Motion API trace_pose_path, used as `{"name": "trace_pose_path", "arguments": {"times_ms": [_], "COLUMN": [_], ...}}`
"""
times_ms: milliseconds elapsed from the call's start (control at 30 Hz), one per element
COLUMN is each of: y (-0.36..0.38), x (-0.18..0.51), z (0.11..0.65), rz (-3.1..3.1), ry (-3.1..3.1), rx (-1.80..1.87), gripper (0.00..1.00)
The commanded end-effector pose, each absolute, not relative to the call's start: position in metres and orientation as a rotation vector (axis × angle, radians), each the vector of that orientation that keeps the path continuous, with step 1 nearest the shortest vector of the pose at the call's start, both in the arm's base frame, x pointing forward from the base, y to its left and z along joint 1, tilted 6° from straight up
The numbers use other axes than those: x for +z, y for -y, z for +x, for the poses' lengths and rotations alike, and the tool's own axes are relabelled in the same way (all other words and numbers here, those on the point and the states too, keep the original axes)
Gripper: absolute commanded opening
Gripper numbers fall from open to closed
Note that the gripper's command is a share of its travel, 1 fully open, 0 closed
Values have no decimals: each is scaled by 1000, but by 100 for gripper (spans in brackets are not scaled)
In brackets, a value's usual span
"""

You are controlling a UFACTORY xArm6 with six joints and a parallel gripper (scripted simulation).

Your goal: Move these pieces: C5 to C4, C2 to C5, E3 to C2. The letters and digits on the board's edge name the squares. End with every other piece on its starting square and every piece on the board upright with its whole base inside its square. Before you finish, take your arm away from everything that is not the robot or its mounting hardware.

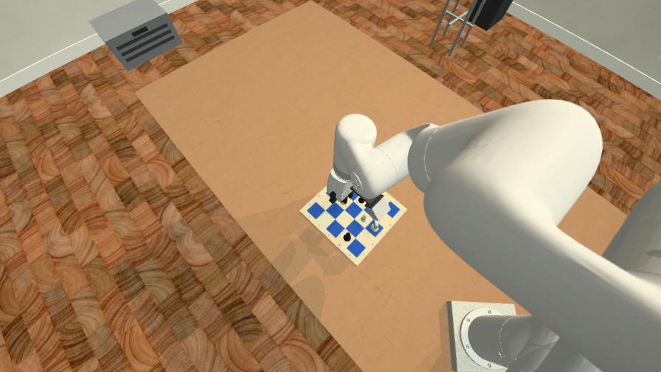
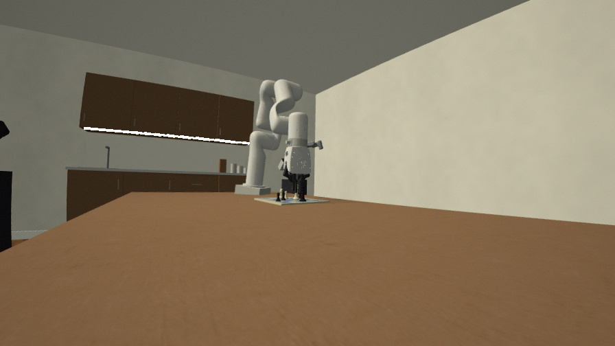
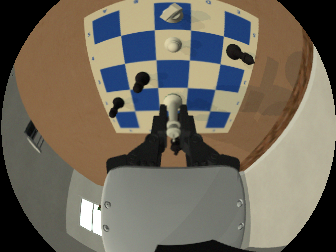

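Brown tabletop [image 1: 258, 115] [image 2: 300, 266] [image 3: 50, 100] fills much of the overhead view, with a white arm [image 1: 499, 176] [image 2: 257, 163] bent above a blue-and-cream chessboard [image 1: 345, 218] [image 2: 281, 203] [image 3: 172, 74]. Over the board's middle column, a pale chess piece [image 2: 296, 195] [image 3: 173, 112] is clamped upright between the fingers of the black gripper [image 2: 298, 191] [image 3: 173, 113]. Farther along that column, a white pawn [image 1: 363, 218] [image 3: 172, 45] and a white knight [image 1: 375, 226] [image 3: 172, 13] are seen standing, with black pieces placed to either side.
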State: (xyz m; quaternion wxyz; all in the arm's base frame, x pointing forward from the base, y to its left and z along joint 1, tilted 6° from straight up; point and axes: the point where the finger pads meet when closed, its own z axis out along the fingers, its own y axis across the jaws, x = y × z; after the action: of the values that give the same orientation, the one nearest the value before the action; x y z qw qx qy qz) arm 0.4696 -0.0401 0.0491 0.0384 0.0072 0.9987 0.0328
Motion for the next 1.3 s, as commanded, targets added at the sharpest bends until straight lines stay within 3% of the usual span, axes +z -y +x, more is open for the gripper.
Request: {"name": "trace_pose_path", "arguments": {"times_ms": [0,1267], "y": [40,40], "x": [51,47], "z": [471,471], "rz": [22,22], "ry": [-3059,-3059], "rx": [100,100], "gripper": [0,0]}}
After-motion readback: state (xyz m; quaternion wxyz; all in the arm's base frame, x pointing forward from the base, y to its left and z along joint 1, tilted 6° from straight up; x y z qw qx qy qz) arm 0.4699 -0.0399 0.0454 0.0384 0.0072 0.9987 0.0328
